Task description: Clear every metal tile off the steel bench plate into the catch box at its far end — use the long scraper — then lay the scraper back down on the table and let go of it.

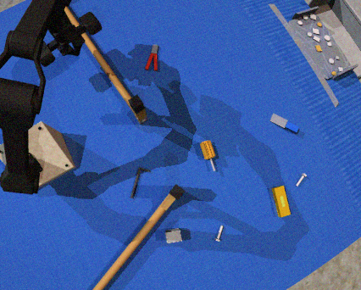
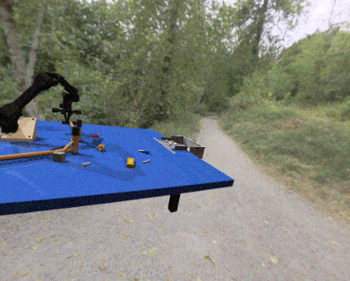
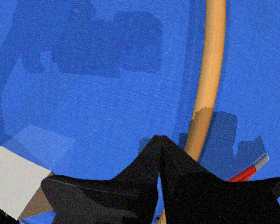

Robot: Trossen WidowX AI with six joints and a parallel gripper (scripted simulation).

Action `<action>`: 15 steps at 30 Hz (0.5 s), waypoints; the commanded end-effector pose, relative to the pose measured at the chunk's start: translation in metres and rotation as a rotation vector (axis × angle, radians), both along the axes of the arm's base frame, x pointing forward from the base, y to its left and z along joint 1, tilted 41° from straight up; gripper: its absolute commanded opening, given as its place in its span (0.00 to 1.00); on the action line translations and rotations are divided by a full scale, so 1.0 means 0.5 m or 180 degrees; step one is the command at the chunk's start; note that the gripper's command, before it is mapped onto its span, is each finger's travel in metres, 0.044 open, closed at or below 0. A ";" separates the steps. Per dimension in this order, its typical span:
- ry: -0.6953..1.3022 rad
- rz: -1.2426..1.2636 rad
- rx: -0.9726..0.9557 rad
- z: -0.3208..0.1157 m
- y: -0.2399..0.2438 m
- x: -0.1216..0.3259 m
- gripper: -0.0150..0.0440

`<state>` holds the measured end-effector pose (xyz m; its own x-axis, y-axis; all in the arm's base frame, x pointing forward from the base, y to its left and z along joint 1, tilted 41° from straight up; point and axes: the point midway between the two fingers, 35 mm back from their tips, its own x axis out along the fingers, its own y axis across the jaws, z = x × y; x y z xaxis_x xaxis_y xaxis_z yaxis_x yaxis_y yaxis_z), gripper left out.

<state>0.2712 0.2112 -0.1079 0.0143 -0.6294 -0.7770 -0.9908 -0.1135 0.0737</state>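
My gripper (image 3: pixel 159 141) (image 2: pixel 66 122) is shut and empty. It is above the wooden handle of a long tool (image 1: pixel 114 80) (image 3: pixel 215 50) with a black collar and brownish tip. A second long wooden-handled tool (image 1: pixel 136 242) (image 2: pixel 25 155) with a black head lies at the front. I cannot tell for sure which is the scraper. Several white and orange tiles (image 1: pixel 315 31) (image 2: pixel 169 142) lie spread over the grey steel plate (image 1: pixel 324 55). The catch box (image 1: pixel 352 17) (image 2: pixel 195 149) adjoins the plate's far side; its inside is partly hidden.
Red pliers (image 1: pixel 149 62) (image 3: pixel 245 173) lie near the first tool. An orange screwdriver (image 1: pixel 208 149), hex key (image 1: pixel 136 182), grey block (image 1: pixel 174 236), yellow block (image 1: pixel 281 201), blue-handled tool (image 1: pixel 285 123) and two bolts (image 1: pixel 219 233) (image 1: pixel 301 179) are scattered around. The beige arm base (image 1: pixel 51 153) stands left.
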 end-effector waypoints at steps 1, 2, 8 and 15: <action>0.0003 0.0006 -0.0026 -0.015 -0.016 -0.002 0.25; 0.0000 0.0003 -0.0026 -0.018 -0.020 -0.002 0.25; -0.0018 -0.0018 -0.0028 -0.039 -0.040 -0.003 0.25; -0.0038 -0.0042 -0.0032 -0.062 -0.064 -0.007 0.25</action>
